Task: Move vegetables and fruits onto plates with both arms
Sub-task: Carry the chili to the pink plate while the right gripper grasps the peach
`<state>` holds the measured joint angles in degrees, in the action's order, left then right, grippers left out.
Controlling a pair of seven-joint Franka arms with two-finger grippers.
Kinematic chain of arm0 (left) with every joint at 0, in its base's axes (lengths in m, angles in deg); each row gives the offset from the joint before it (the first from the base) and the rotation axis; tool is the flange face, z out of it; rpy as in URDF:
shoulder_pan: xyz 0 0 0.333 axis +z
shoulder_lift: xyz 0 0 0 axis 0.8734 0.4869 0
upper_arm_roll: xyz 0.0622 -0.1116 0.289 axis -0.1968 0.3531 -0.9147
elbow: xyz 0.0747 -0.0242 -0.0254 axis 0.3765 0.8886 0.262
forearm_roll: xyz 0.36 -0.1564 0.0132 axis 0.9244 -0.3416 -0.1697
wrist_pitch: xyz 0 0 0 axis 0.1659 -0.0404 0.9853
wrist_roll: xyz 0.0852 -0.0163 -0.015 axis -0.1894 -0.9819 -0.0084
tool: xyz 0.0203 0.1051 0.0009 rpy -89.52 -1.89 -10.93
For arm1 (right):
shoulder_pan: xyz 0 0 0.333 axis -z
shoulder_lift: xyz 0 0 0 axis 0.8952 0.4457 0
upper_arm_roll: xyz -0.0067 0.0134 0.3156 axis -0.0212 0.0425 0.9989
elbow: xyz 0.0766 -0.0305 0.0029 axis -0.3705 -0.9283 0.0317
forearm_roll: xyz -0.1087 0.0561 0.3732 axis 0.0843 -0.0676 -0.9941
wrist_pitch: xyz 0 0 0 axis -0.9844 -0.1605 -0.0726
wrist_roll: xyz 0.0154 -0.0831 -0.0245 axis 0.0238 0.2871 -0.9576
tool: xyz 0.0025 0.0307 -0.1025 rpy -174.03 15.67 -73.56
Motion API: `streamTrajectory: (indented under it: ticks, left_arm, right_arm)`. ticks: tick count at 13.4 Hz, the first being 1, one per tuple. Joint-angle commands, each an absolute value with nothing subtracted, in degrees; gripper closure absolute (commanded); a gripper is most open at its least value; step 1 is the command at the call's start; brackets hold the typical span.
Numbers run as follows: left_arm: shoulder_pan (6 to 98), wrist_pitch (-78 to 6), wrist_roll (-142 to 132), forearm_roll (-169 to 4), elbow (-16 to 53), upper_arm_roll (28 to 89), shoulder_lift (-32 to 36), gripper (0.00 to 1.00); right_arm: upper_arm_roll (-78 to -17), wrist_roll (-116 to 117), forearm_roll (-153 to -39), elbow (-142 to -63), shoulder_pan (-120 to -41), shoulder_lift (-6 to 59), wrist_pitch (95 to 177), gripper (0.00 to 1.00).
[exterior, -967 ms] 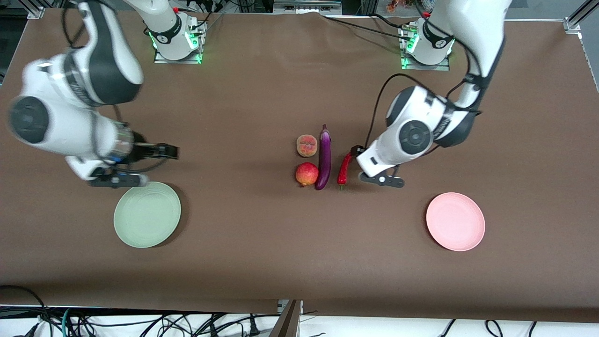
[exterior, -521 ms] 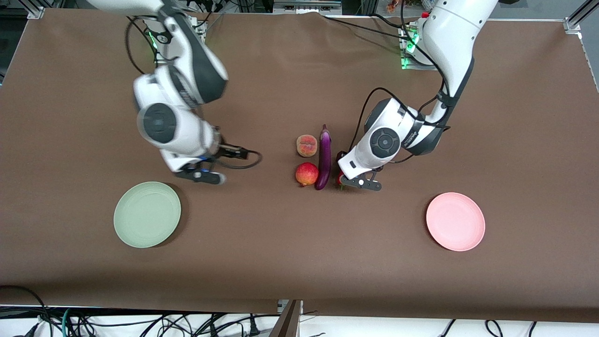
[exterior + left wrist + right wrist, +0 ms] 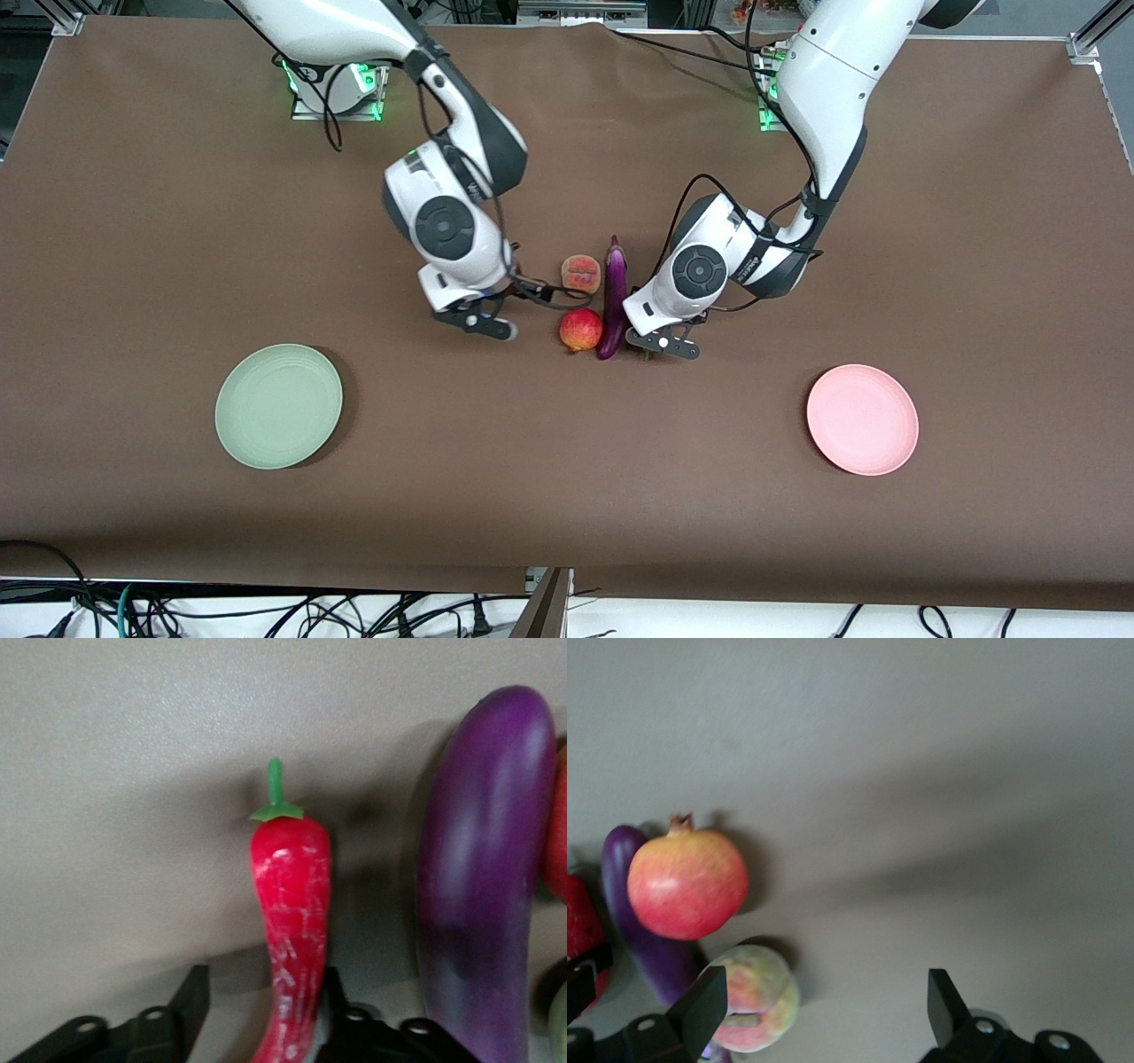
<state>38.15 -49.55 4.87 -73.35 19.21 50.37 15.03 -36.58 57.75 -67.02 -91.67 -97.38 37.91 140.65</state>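
Observation:
The red chili pepper lies on the table between the fingers of my left gripper, which is open and low around it; in the front view my left gripper covers most of it. The purple eggplant lies beside the chili. The peach and the pomegranate-like fruit sit beside the eggplant. My right gripper is open and empty, with the peach next to one finger. The mint green plate and the pink plate hold nothing.
The brown table cover stretches wide between the two plates, nearer to the front camera than the produce. Black cables trail from both wrists. The arm bases stand along the table edge farthest from the front camera.
My right arm has swung from beside the green plate to the peach. My left gripper has shifted toward the eggplant and now covers the chili.

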Motion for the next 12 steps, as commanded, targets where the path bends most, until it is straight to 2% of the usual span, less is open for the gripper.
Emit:
streamTrajectory:
  ticks: [1,6,10,12]
  left_arm:
    - [38.3,-48.3,4.8,-72.1,18.6,49.9,14.7,0.89]
    - [43.4,-39.6,4.8,-65.8,16.6,48.7,9.7,0.93]
    - [46.0,-27.9,4.5,-65.5,7.3,48.6,8.6,0.92]
    - [48.0,-25.5,-0.7,-61.4,3.8,47.9,9.1,0.92]
  right_arm:
    - [-37.1,62.1,-67.9,-90.9,-100.9,40.4,144.1,0.0]
    - [-37.1,66.3,-67.9,-90.9,-105.2,43.9,147.7,0.0]
    - [-37.1,68.7,-67.9,-90.9,-107.1,44.0,147.7,0.0]
    - [-37.1,68.8,-67.9,-91.0,-107.4,44.4,147.5,0.0]
